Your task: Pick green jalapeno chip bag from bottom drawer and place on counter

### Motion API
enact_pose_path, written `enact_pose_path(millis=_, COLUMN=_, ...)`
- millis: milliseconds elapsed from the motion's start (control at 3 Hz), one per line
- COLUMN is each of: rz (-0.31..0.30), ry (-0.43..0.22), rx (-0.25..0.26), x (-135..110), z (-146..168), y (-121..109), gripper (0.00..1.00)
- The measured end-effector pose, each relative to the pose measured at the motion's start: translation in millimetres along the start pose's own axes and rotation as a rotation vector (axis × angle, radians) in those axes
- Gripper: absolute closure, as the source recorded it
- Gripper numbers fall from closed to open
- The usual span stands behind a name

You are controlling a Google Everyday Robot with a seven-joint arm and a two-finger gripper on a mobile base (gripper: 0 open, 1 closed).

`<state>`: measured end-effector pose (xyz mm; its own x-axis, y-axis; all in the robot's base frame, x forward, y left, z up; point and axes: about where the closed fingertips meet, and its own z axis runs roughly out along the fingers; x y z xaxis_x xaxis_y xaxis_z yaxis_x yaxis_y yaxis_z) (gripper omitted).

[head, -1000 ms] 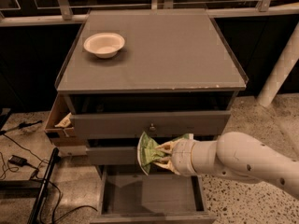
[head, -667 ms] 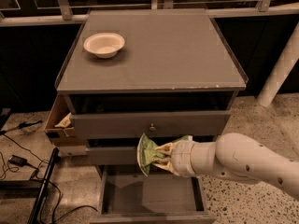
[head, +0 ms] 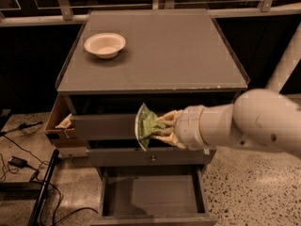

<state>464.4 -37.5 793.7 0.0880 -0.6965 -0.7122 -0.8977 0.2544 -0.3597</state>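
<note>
The pale two-finger gripper (head: 160, 128) is clamped on the small crinkly green jalapeno chip bag (head: 145, 126). It holds the bag higher than a second ago, just under the front edge of the wide flat grey counter (head: 160, 55) and well above the open, shallow grey bottom drawer (head: 153, 197). A white bowl (head: 104, 44) sits at the counter's far left, with open surface to its right.

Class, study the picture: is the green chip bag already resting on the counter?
No: the pincer holds the green chip bag in mid-air before the drawer fronts, below the front edge of the counter.
</note>
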Motion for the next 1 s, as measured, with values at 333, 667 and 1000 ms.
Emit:
enact_pose_path(millis=333, rz=-0.043, ry=-0.017, rx=0.028, x=-65, z=-37, y=-42, gripper=1.0)
enact_pose_path(millis=667, rz=-0.051, ry=-0.03, rx=0.041, x=-78, z=-42, y=-49, gripper=1.0)
enact_pose_path(millis=1000, rz=-0.062, ry=-0.018, rx=0.05, x=-79, z=-43, y=-52, gripper=1.0)
